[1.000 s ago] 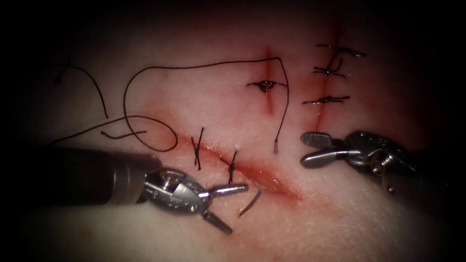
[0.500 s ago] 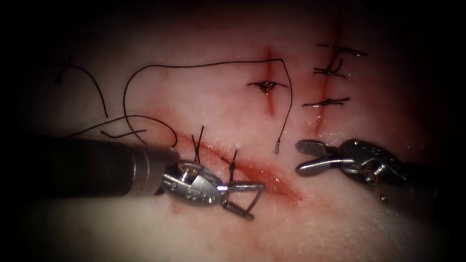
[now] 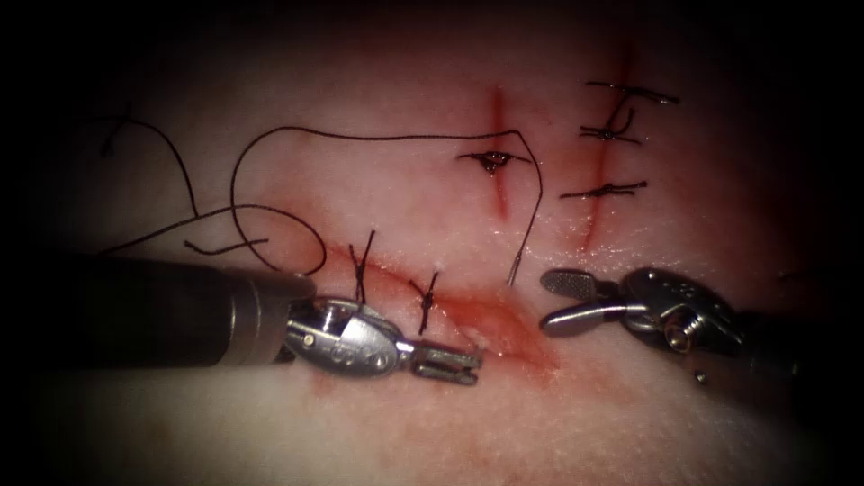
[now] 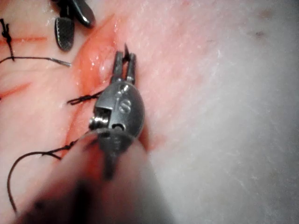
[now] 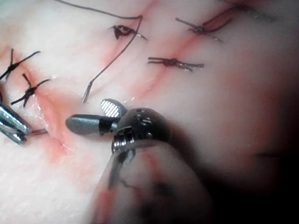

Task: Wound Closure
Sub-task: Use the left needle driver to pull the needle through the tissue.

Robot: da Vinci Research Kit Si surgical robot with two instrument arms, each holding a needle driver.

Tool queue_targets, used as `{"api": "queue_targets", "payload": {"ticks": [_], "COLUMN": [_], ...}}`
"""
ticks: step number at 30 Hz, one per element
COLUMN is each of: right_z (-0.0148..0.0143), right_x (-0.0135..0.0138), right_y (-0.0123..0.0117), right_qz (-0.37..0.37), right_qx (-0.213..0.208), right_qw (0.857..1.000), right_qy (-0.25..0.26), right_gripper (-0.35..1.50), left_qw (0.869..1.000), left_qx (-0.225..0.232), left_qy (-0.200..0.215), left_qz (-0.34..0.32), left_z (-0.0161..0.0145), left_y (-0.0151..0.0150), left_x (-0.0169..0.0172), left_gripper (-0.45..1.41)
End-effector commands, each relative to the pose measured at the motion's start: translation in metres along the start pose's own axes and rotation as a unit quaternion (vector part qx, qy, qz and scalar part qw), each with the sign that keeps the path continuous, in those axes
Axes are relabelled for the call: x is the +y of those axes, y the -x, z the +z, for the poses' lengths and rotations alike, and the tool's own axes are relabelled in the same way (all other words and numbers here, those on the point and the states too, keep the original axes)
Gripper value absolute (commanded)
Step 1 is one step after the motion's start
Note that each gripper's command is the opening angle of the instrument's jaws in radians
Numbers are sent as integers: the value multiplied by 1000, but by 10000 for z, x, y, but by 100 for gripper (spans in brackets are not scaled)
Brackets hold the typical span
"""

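Dark shafts end in silver wrists (image 3: 346, 339) with screws and ridged jaws.

The needle (image 3: 479, 346) is almost all hidden; a short dark tip shows past the closed jaws of the left tool (image 3: 447, 362), on the near side of the cut (image 3: 490, 324), and the silver tail end with the thread shows on the far side. The black thread (image 3: 378, 139) lies loose on the tissue (image 3: 630, 423), far and left
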Motion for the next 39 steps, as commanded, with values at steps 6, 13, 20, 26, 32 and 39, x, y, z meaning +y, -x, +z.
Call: {"api": "queue_targets", "payload": {"ticks": [6,13,20,26,32,39], "right_z": [10,12,7,5,4,-3], "right_x": [-2,2,-1,-5,-9,-33], "right_y": [6,-2,-23,-23,-21,-26], "right_qz": [-1,-225,-305,-312,-313,-270], "right_qx": [2,-40,-49,-88,-109,-61], "right_qw": [1000,973,950,944,939,960], "right_qy": [4,40,55,68,89,42], "right_gripper": [121,124,129,136,148,131], "left_qw": [982,949,923,912,930,978], "left_qx": [46,65,84,91,98,92], "left_qy": [26,44,60,72,76,28], "left_qz": [-179,-306,-371,-394,-346,-186], "left_z": [0,-1,-8,-16,-19,-29], "left_y": [-16,-30,-59,-96,-133,-173], "left_x": [-2,4,13,23,24,3], "left_gripper": [-45,-45,-45,-45,-45,-45]}}
